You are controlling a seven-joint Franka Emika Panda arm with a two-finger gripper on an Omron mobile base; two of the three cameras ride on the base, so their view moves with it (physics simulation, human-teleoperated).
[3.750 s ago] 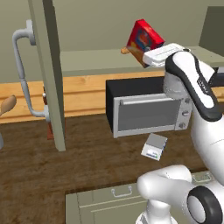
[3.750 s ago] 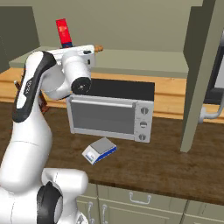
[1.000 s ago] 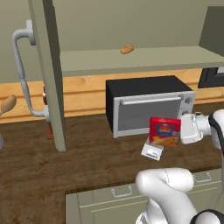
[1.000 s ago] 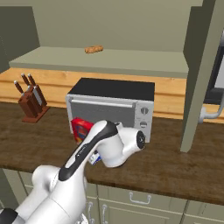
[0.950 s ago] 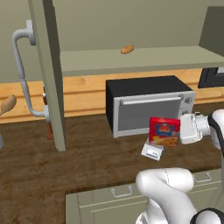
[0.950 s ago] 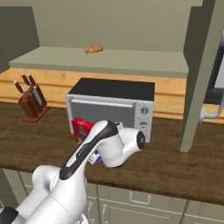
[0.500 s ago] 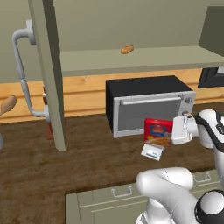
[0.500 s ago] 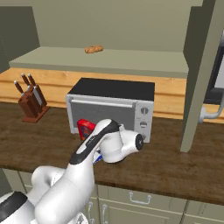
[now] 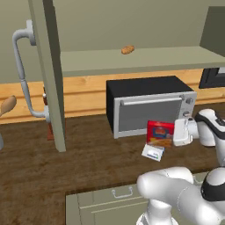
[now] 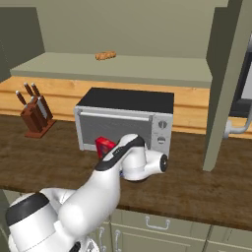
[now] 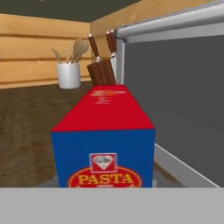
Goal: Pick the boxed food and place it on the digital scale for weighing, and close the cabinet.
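The pincer [image 9: 176,133] is holding the pasta box [image 9: 160,133] just above the digital scale [image 9: 153,152]; next, lowering and releasing squarely.

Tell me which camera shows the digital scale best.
The left base view: the scale lies flat on the counter before the toaster oven, display strip visible, partly behind the pasta box. In the right base view the arm covers that spot. The hand view looks along the box instead.

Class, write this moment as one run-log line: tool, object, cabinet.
tool: shut on red cardboard pasta box | box: just above flat light-grey scale | olive-grey wall cabinet door: open
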